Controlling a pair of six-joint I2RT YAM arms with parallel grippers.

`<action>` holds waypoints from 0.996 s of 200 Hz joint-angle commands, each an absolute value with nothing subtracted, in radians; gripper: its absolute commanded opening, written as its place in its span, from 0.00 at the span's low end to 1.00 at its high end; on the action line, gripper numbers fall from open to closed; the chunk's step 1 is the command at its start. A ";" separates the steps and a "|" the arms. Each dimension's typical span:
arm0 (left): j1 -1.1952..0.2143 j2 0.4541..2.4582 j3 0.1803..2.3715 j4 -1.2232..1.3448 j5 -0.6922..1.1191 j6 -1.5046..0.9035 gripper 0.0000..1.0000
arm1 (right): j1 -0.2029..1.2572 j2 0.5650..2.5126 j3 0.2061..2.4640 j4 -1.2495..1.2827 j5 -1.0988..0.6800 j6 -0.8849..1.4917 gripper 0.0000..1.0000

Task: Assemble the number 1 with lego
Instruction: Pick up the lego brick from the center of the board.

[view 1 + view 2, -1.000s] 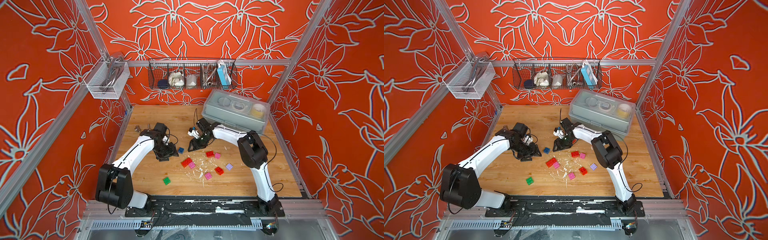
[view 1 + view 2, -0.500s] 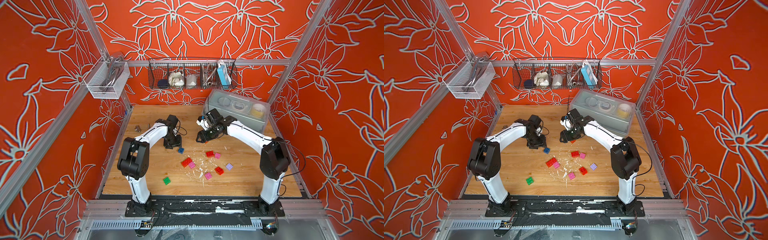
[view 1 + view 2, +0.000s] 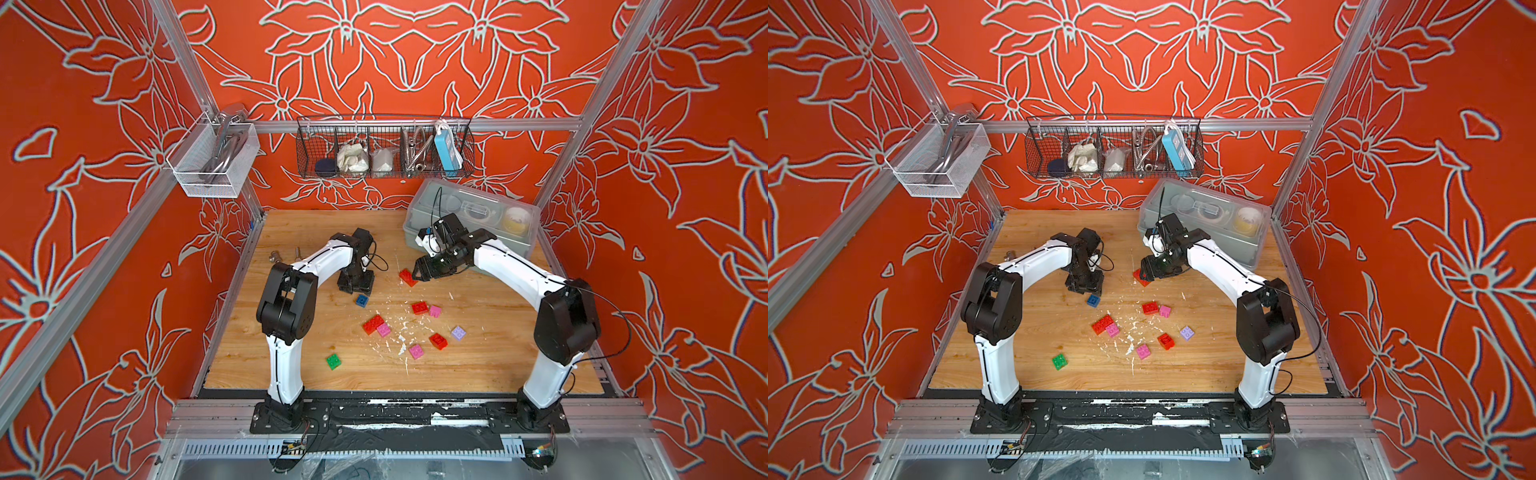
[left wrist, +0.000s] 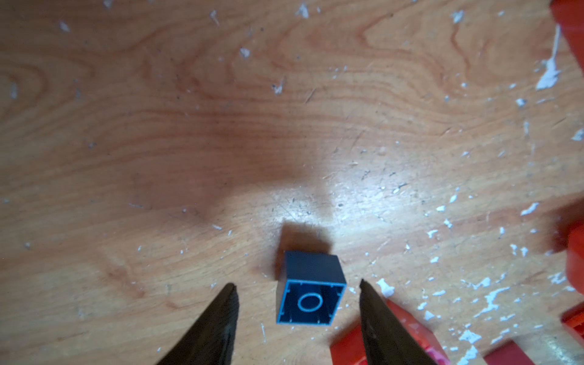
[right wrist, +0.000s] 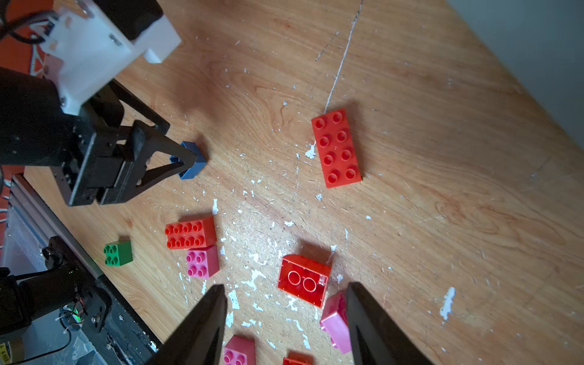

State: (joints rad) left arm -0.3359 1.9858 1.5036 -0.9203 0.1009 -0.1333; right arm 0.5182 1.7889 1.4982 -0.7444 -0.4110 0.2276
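1. The left arm stands tall from the front rail, elbow high and wrist bent down. The left fingers (image 3: 356, 287) are spread to either side of the small blue plastic brick (image 3: 362, 300), which lies tipped over on the wooden bench (image 3: 490, 365).
2. The right arm arches likewise. The right fingers (image 3: 417, 274) hang spread and empty, with the long red studded brick (image 3: 408, 277) at their eight o'clock.
3. Other loose lego bricks (image 3: 376, 324) lie at five o'clock of the blue one, and the right wrist view cuts some off. The left fingers probably do not touch the blue brick.
4. A second ago both arms crouched folded, and the long red brick was unseen.
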 commanded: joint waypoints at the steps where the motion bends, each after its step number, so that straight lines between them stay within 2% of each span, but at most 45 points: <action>1: -0.346 1.996 1.501 -0.955 0.097 -0.103 0.63 | 0.514 1.757 1.468 -0.764 -0.406 0.222 0.66; 37: -0.374 2.014 1.497 -0.961 0.087 -0.084 0.63 | 0.497 1.729 1.435 -0.746 -0.410 0.225 0.65; 122: -0.385 2.078 1.531 -1.002 0.059 -0.100 0.55 | 0.481 1.659 1.377 -0.731 -0.418 0.223 0.59; 143: -0.384 2.086 1.538 -1.013 0.054 -0.097 0.46 | 0.480 1.645 1.366 -0.729 -0.417 0.222 0.58; 181: -0.385 2.092 1.565 -1.024 0.064 -0.104 0.38 | 0.479 1.632 1.355 -0.727 -0.416 0.220 0.56; 199: -0.384 2.089 1.590 -1.047 0.087 -0.114 0.33 | 0.479 1.616 1.350 -0.716 -0.424 0.213 0.59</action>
State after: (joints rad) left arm -0.3855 2.0792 1.5520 -0.9947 0.0658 -0.1059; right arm 0.4828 1.6608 1.3708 -0.7280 -0.4122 0.2260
